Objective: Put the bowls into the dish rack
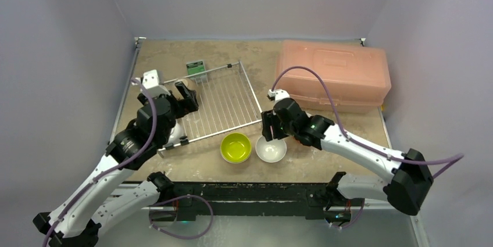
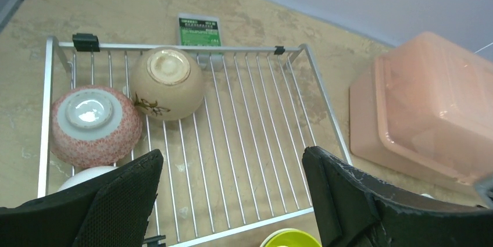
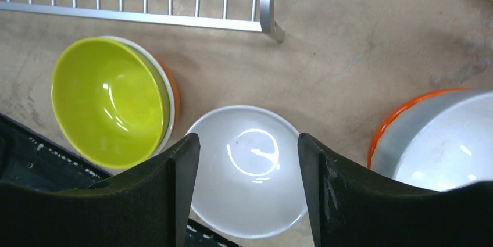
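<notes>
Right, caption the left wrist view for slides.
Open left gripper above the rack; beige bowl and patterned bowl upside down inside, pink box alongside.

Overhead overview; wrist close-ups sharing dish rack [image 2: 244, 142]

We saw a pink translucent plastic box [image 1: 332, 75] in the upper right of the top view, its lid shut, resting on the tan mottled table [image 1: 168, 55]. The lid bore a raised rectangular panel. In the left wrist view the same box filled the right edge of the frame, cut off by the border. We also noted a small green card [image 1: 195, 67] with pale print, upper centre-left in the top view and at the top centre of the left wrist view, well apart from the box. Pale lavender walls [image 1: 244, 3] closed in the table on three sides, and a scuffed black bar [image 1: 244, 192] ran along the bottom of the top view
</notes>
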Controlling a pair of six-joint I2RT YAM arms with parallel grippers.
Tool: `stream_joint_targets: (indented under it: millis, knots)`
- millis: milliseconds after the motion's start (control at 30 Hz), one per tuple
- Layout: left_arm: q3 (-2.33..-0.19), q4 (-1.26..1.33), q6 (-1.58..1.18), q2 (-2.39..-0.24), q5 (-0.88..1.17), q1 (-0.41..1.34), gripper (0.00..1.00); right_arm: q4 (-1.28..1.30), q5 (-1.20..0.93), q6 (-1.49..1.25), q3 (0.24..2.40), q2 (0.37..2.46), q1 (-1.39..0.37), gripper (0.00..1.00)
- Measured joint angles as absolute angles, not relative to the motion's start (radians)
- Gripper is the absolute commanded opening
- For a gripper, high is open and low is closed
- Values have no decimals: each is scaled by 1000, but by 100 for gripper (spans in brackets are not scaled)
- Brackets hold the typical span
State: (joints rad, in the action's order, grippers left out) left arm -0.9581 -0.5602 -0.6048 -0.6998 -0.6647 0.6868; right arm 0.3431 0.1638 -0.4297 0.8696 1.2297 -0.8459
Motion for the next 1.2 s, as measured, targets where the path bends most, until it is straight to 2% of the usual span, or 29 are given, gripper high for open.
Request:
stream_joint_targets:
  millis: [100,333,433,533,800,967,1067,1200]
  knots:
    - [-944,-546,-630,-734,-661,686,90,342,145,-460,818,1157,-846,59]
    - [-933,-510,-663,-781,-632,687,90,300,43,-463,760,1089,-894,62]
    - [-933,-510,-668,-794,-627,687,90,286,17,-459,749,1085,-923,56]
    - [-933,-510,-670,-808,-627,687,90,280,7,-458,730,1089,-933,46]
    - [-931,-521,-678,-853,-624,687,89,261,5,-453,702,1148,-1028,49]
    - [-900,-546,-719,-856,-616,686,89,256,39,-450,702,1234,-1084,45]
    - [-891,-564,-733,-852,-616,687,88,248,68,-446,702,1272,-1099,34]
    - [-890,-575,-751,-834,-618,687,88,241,117,-442,702,1308,-1116,7]
